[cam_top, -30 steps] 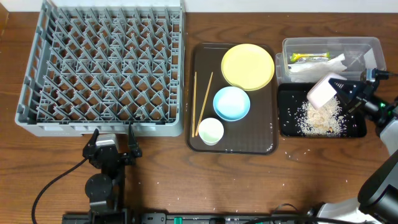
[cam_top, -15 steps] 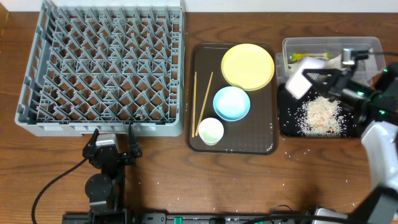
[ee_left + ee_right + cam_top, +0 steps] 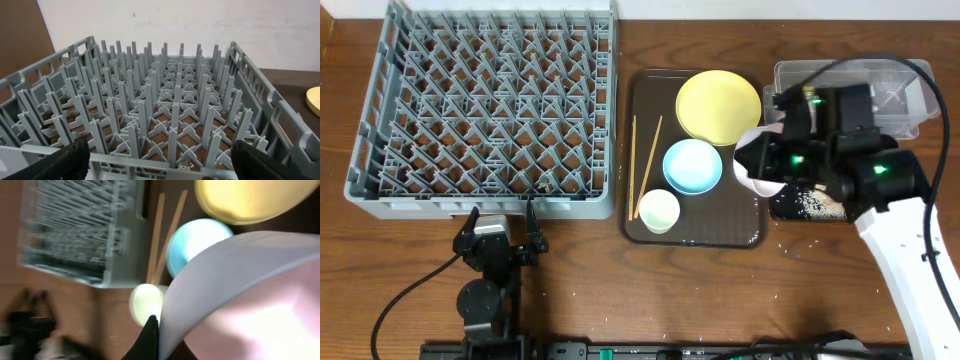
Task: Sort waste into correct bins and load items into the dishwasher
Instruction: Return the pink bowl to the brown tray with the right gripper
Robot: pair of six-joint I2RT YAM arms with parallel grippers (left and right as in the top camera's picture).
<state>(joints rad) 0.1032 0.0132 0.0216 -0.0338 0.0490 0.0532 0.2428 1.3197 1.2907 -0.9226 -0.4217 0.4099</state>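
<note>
From above, my right gripper [image 3: 767,165] pinches the rim of the round white bowl [image 3: 750,160], well right of the big grey plastic dish rack [image 3: 490,100]. The bowl is tipped sideways, with its mouth facing away from the rack. It is round, so it has no long side.

In my left wrist view, my left gripper [image 3: 167,160] is wide open and empty, just in front of the rack.

My right wrist view is blurry. The bowl looks empty, so I think I have poured out its rice. Next I must set it down on the brown tray.

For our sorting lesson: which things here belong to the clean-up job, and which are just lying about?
Job: dish rack, yellow plate, blue bowl, white bowl, cup, chopsticks, clear tub, black tray, brown tray, rice.
Lying about: cable.
</note>
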